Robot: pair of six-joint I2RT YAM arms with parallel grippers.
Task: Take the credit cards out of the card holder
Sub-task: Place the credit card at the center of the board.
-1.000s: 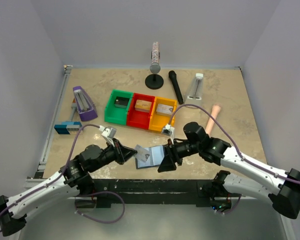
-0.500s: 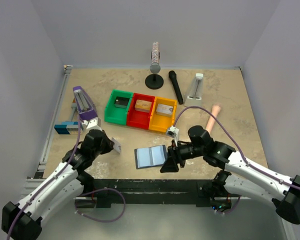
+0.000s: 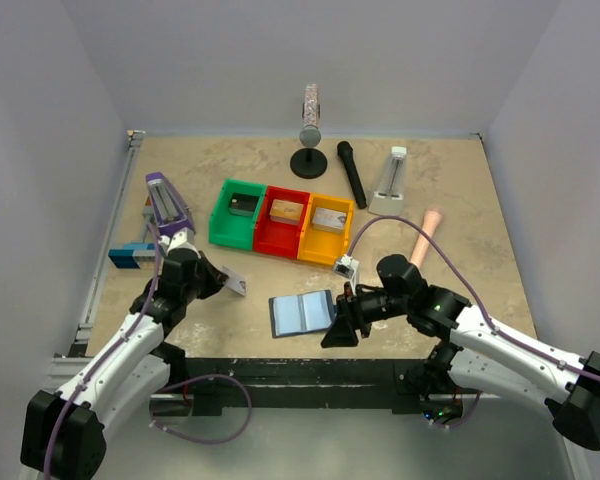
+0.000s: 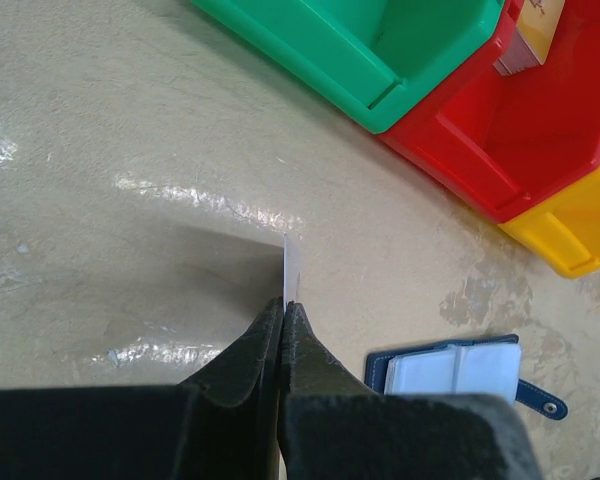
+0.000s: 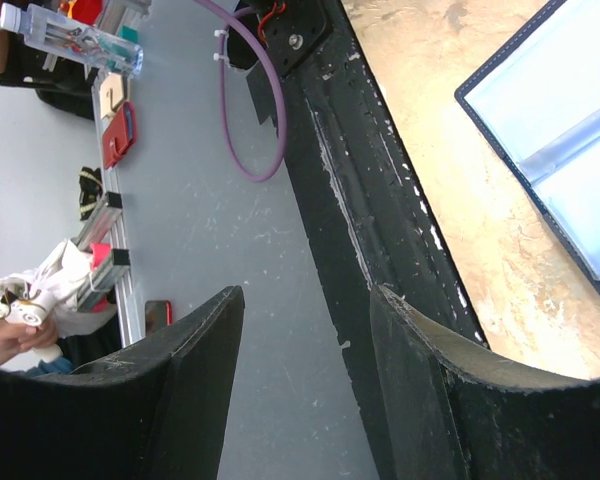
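1. Beige mottled bench (image 3: 460,200), pale walls.
2. Card holder (image 3: 302,313) lies open at 6 o'clock, pale lining up.
3. Left gripper (image 4: 283,312) is pinched tight on a silvery grey card (image 4: 290,262), 9 o'clock of the holder. One card is out; whether others remain inside I cannot tell.
4. Right gripper (image 5: 308,292) gapes empty at the holder's 3 o'clock.
5. Green bin (image 3: 230,238), red bin (image 3: 278,245) and yellow bin (image 3: 320,252) sit at the holder's 12 o'clock, with one small box (image 3: 287,209) in each.

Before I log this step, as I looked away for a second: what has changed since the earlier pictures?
The left tool, shut on a grey card, carried it left, off the wallet and towards the table's left side. The wallet still lies flat and open. The right tool stayed open by the wallet's right edge; the bins did not move.
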